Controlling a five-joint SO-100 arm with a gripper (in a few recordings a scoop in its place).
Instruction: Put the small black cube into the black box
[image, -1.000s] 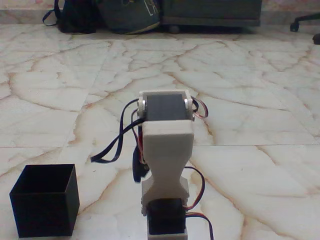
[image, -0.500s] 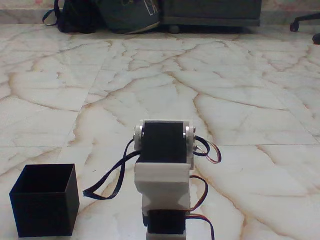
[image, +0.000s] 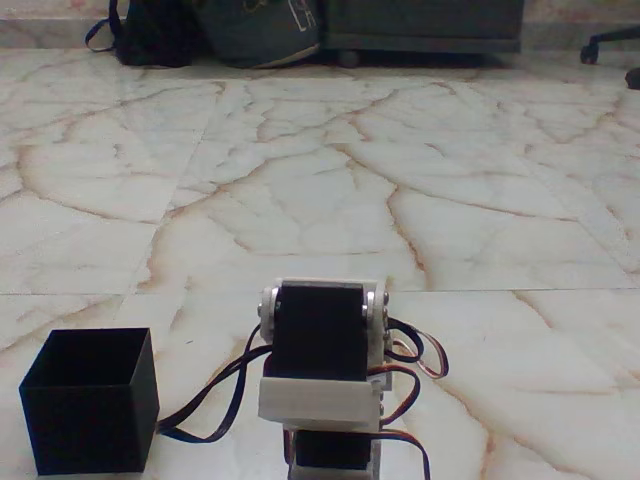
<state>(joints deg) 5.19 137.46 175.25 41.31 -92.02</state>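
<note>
The black box (image: 90, 400) stands open-topped on the marble floor at the lower left of the fixed view. The white arm (image: 322, 380) with its black servo blocks and wires is folded low at the bottom centre, just right of the box. The gripper's fingers are below this camera's frame. The small black cube is out of view.
Veined marble floor (image: 330, 180) stretches away behind the arm. Dark bags (image: 215, 30) and a dark cabinet (image: 420, 25) line the far wall. A chair base (image: 612, 45) shows at the top right.
The arm has folded down and back toward the camera over the last second. Its upper servo block dropped from mid-frame to low in the picture. The black box stayed put.
</note>
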